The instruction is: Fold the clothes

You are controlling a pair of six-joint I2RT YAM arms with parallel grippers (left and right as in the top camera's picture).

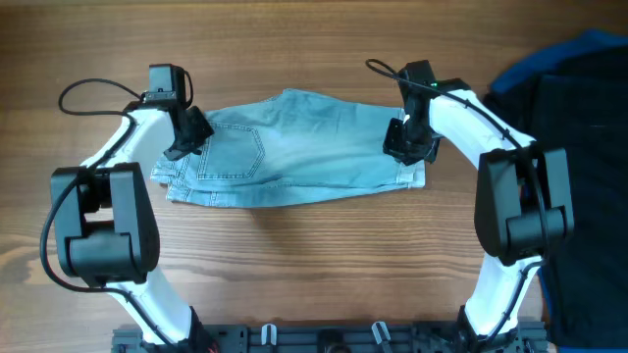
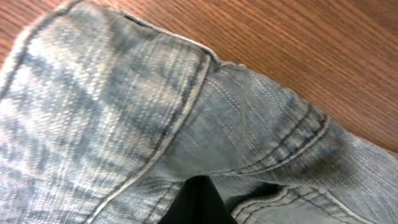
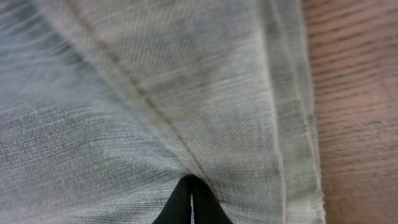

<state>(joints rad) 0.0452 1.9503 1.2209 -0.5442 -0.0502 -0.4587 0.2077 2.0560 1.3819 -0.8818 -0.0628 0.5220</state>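
Denim shorts (image 1: 304, 157) lie flat across mid tabletop (image 1: 314, 265), waistband end to robot's left, leg hems to the right. Black garment (image 1: 579, 127) and blue fabric (image 1: 589, 44) are piled together at the far right edge.

Risks:
- Each pincer seems to hold only a thin bite of cloth near an edge. On a lift or pull the denim could slip out, so that end drops and the fold goes skewed.
- If either grabs only the top layer, the layers would separate.
- Uneven travel between the arms would twist the shorts.

Left pincer (image 1: 186, 137): pressed together, pinching denim beside the back pocket (image 2: 93, 106). Its dark fingertips (image 2: 196, 202) are buried in bunched seams.

Right pincer (image 1: 407, 142): fingertips (image 3: 189, 202) pressed together on denim near the hem, seam running into the grip.

Pose: both arms reach in from the near side, elbows out, wrists angled down at opposite ends of the shorts, roughly mirrored.
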